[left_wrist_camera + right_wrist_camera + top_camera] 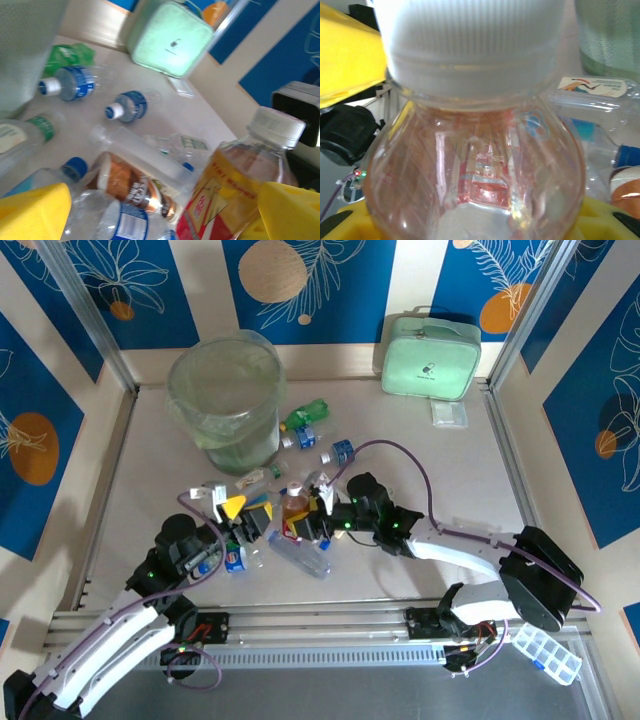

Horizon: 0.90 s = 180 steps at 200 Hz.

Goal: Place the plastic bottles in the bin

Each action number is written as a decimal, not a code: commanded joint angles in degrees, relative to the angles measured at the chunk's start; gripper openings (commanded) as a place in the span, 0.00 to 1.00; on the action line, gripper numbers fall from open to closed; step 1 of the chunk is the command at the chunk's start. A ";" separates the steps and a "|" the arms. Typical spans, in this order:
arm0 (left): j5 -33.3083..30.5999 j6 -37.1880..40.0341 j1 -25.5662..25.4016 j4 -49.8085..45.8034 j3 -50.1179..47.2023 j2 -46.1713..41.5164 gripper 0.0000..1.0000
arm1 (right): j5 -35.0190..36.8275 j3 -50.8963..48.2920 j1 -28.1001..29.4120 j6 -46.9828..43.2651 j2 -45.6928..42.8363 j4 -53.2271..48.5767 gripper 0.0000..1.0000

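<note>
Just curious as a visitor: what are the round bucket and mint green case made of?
Bin: seemingly fine mesh, likely metal wire; a thin pale green bag shows through its wall. Mint green case: probably matte fabric or faux leather, judging by rounded, soft-looking edges.

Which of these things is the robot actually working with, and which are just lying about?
For the job: plastic bottles, red-labelled bottle, bin.
Just lying about: mint green case, clear packet, compartment box.
</note>
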 commanded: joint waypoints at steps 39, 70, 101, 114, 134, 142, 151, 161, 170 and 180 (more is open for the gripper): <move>11.96 2.32 0.01 15.24 -2.33 3.61 0.88 | -9.05 4.03 1.38 -1.95 3.73 -1.58 0.30; 14.99 2.59 -0.01 18.44 -2.90 4.19 0.84 | -10.11 5.86 2.36 -2.68 5.12 -3.73 0.30; 16.88 2.33 -0.04 20.02 -2.58 7.35 0.80 | -10.88 6.52 2.45 -2.59 5.71 -4.44 0.30; 17.44 2.42 0.01 20.24 -2.06 9.46 0.77 | -11.20 6.67 2.56 -2.68 5.75 -4.74 0.30; 18.57 2.82 -0.02 20.42 -1.28 11.55 0.64 | -11.21 6.81 2.73 -2.93 5.71 -5.13 0.30; 18.76 2.88 -0.04 20.42 -1.15 11.69 0.59 | -11.29 6.93 2.74 -2.99 5.79 -5.31 0.30; 18.60 3.08 -0.03 20.10 -1.14 11.32 0.54 | -11.31 7.12 2.84 -3.07 5.87 -5.65 0.30; 18.29 3.35 -0.02 19.66 -1.23 10.55 0.48 | -11.17 7.38 2.91 -3.25 6.08 -5.96 0.30; 17.85 3.61 -0.04 19.09 -1.32 9.70 0.44 | -11.19 7.48 2.90 -3.30 6.27 -6.23 0.30; 17.40 3.71 -0.04 18.62 -1.41 8.84 0.44 | -11.14 7.72 3.01 -3.43 6.54 -6.57 0.30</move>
